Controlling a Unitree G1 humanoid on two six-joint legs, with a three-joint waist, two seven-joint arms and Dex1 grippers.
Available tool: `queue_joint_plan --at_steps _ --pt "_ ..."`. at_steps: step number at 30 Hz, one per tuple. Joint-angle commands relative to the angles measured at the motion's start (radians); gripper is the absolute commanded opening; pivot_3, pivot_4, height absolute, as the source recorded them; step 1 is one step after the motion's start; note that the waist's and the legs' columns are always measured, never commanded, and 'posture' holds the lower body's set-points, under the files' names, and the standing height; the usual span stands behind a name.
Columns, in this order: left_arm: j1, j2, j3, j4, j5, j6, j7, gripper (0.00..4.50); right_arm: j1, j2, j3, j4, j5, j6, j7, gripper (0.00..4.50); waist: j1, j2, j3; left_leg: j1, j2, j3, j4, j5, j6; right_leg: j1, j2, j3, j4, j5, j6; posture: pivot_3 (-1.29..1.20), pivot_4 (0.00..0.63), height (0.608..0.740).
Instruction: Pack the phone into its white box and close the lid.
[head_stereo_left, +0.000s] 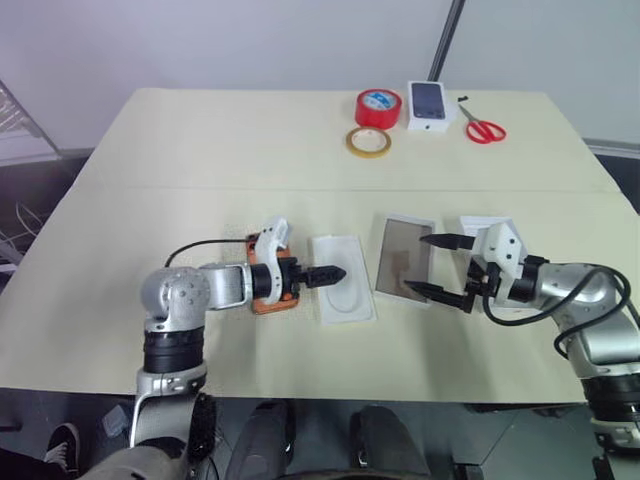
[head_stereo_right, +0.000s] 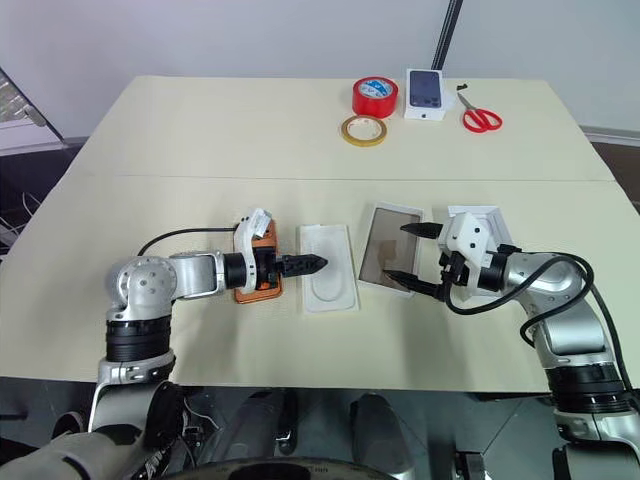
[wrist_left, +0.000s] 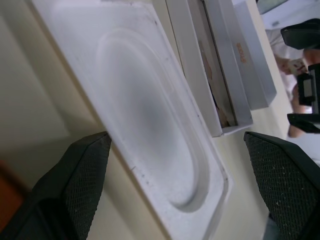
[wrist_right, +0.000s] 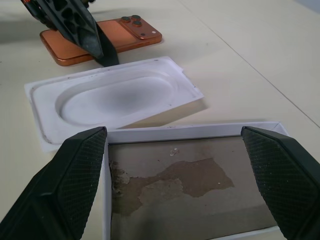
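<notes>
With both our left gripper (head_stereo_left: 335, 275) and right gripper (head_stereo_left: 436, 265) spread wide and empty, we judge the phone (wrist_right: 107, 37), left of the white box (head_stereo_left: 404, 258), stiff, slick, best pinched by its long edges.

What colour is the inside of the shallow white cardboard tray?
Grey-brown, patchy, inside the shallow white cardboard tray; best in the right wrist view.

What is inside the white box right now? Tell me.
Nothing loose: the white box shows only its grey-brown lining with a torn, patchy area. The right gripper's fingers cover its near corners. The phone lies outside on the table.
</notes>
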Motion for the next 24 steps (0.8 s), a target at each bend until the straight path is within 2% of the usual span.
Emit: queue_joint_plan --at_steps 1,6,8,10,16,24 --pt "-0.026 -0.023 0.059 0.049 0.006 0.055 0.028 4.46 0.0 0.01 -0.01 -0.008 0.0 -0.024 -0.009 4.5 0.001 0.0 0.0 0.0 0.0 0.0 0.0 0.0 0.0 0.0 0.0 0.0 0.0 0.0 0.0 0.0 0.15 0.74" --pt "-0.054 -0.039 0.042 0.093 0.039 0.062 0.044 4.46 0.01 0.021 -0.007 -0.014 -0.009 -0.032 -0.019 4.5 0.003 0.0 0.0 0.0 0.0 0.0 0.0 0.0 -0.001 0.0 0.0 0.0 0.0 0.0 0.0 0.0 0.15 0.74" --pt "-0.055 -0.055 0.043 0.105 0.048 0.067 0.056 3.93 0.01 0.024 -0.012 -0.012 -0.012 -0.037 -0.024 4.5 0.005 0.0 0.0 0.0 0.0 0.0 0.0 0.0 -0.001 0.001 0.0 0.0 0.0 0.0 0.0 0.0 0.15 0.74" --pt "-0.053 -0.059 0.042 0.111 0.059 0.067 0.061 3.19 0.009 0.026 -0.015 -0.011 -0.013 -0.039 -0.027 4.5 0.006 0.0 0.0 0.0 -0.001 0.0 0.0 0.0 -0.001 0.001 0.0 0.0 0.0 0.0 0.0 0.0 0.15 0.74" --pt "-0.039 -0.062 0.036 0.118 0.091 0.051 0.064 0.03 0.014 0.03 -0.011 -0.01 -0.015 -0.045 -0.028 4.5 0.007 0.0 0.0 0.0 -0.001 0.0 0.0 0.001 -0.001 0.001 -0.001 0.0 0.0 0.0 0.0 0.0 0.15 0.74" --pt "-0.048 -0.093 0.11 0.122 0.1 0.072 0.081 0.03 0.021 0.028 0.008 -0.031 0.009 -0.023 0.006 4.5 0.006 0.0 -0.001 0.003 -0.001 0.0 -0.001 0.001 -0.001 0.003 -0.001 0.0 0.0 0.0 0.0 0.0 0.15 0.74"
